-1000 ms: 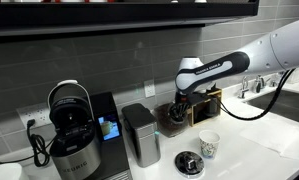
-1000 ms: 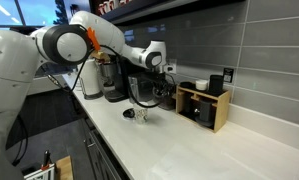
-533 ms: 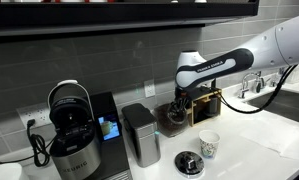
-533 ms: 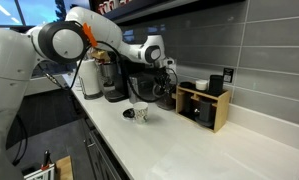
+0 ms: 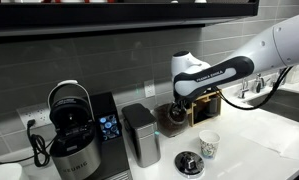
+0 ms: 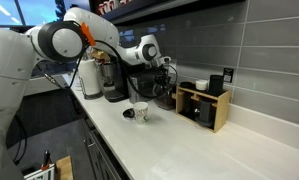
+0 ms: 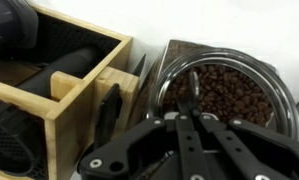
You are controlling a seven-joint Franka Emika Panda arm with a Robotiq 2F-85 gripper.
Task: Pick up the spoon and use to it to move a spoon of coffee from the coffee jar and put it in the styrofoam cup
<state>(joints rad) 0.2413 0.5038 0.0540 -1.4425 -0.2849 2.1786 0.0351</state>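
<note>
The coffee jar (image 7: 229, 95) is a clear glass jar with dark brown coffee inside; it fills the right of the wrist view. My gripper (image 7: 186, 125) is right above its mouth, shut on the thin spoon (image 7: 192, 92), which points down into the coffee; its bowl is hidden. In both exterior views the gripper (image 5: 177, 100) (image 6: 165, 76) hangs over the jar (image 5: 171, 120) (image 6: 159, 95) by the back wall. The white styrofoam cup (image 5: 208, 146) (image 6: 140, 112) stands apart on the counter in front of the jar.
A wooden box (image 7: 59, 85) (image 5: 206, 106) (image 6: 203, 105) with dark items stands close beside the jar. A grey metal canister (image 5: 139, 134) and a coffee machine (image 5: 71, 130) stand on the jar's other side. A flat dark disc (image 5: 189, 163) lies near the cup.
The arm has risen a little, and the gripper with the spoon is still over the jar. The cup has not moved.
</note>
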